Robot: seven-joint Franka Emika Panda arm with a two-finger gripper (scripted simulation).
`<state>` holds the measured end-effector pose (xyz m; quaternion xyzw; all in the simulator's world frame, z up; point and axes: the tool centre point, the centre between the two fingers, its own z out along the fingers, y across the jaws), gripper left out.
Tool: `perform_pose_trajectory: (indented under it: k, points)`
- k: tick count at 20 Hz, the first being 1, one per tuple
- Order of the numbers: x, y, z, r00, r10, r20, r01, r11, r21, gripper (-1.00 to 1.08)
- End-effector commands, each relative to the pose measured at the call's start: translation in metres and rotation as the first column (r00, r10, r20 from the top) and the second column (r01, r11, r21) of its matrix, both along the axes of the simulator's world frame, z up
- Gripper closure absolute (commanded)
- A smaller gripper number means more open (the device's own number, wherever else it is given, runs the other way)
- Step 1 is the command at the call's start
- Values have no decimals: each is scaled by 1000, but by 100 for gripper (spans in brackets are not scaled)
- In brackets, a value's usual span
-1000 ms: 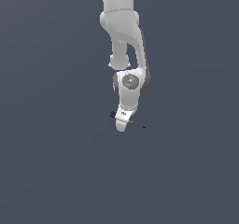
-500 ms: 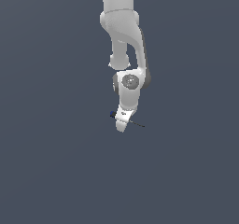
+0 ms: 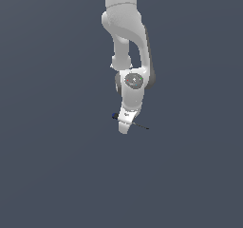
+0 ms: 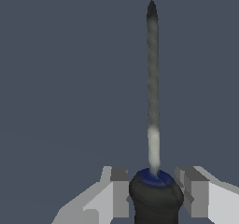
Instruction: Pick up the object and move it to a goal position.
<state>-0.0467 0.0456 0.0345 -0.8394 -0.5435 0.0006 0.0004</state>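
Right now the gripper (image 4: pixel 154 192) is closed on the screwdriver-like tool (image 4: pixel 153 101), its black handle (image 4: pixel 155 200) between the two fingers, the needle shaft running crosswise to their closing line.

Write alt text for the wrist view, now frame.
A small screwdriver, black handle with a blue collar, sits between the two fingers of the gripper, its thin shaft pointing away from the camera. The fingers grip the handle from both sides. Behind is plain grey-blue ground.
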Motion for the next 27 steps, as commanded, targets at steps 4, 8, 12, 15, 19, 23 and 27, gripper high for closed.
perform_pose_trajectory:
  k: [4,8,12,15,19,23,27]
  points:
    - [15,6,32,1000,1,1,-1,1000,1,108]
    - [30,12,64,1000,1,1,-1,1000,2,108]
    - [46,18,97,1000,1,1,-1,1000,2,108]
    - [56,21,117,1000,1,1,-1,1000,2,108]
    - [66,24,135,1000,1,1,-1,1000,2,108]
    - [72,26,146,1000,0,1,0,1000,1,108]
    - [74,26,149,1000,0,1,0,1000,1,108]
